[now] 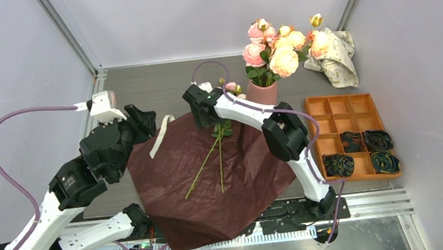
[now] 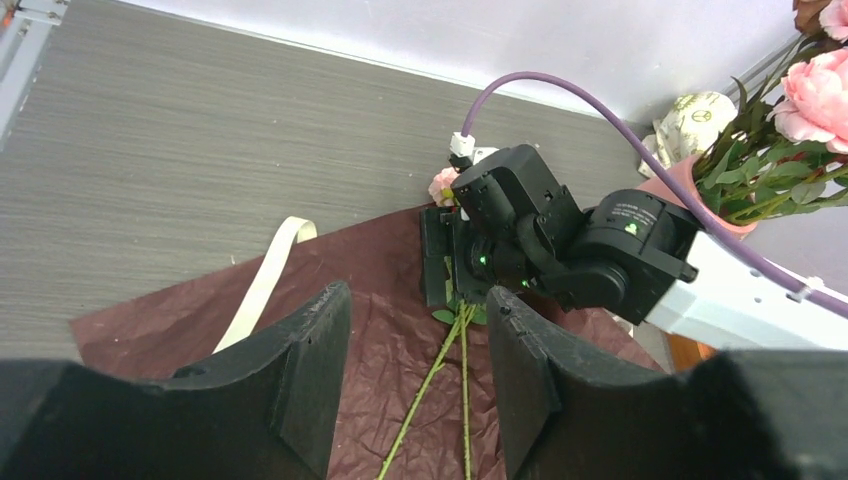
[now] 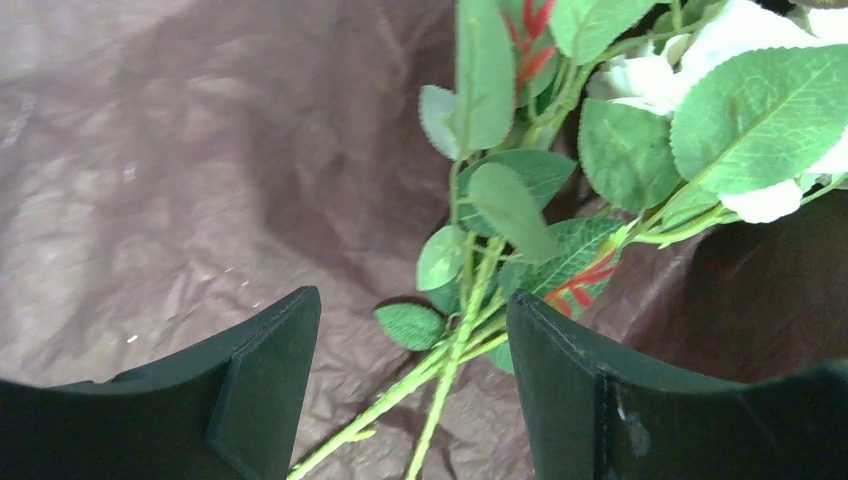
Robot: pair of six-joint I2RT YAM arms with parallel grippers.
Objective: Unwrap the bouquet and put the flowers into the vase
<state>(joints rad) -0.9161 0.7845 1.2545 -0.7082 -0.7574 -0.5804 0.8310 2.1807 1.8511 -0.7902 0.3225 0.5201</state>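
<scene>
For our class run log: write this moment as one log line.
paper spread flat | two flowers lying on it | other flowers in vase | right gripper open astride them | left gripper open, empty

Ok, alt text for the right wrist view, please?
The open right gripper straddles thin green flower stems lying on crinkled dark red paper. Green leaves and pale blooms fill the upper right.

- Your right fingers straddle two loose flowers on the dark paper; leaves crowd the gap.
- The bloom-filled vase blocks just behind.
- Bare surface lies open far left.
</scene>
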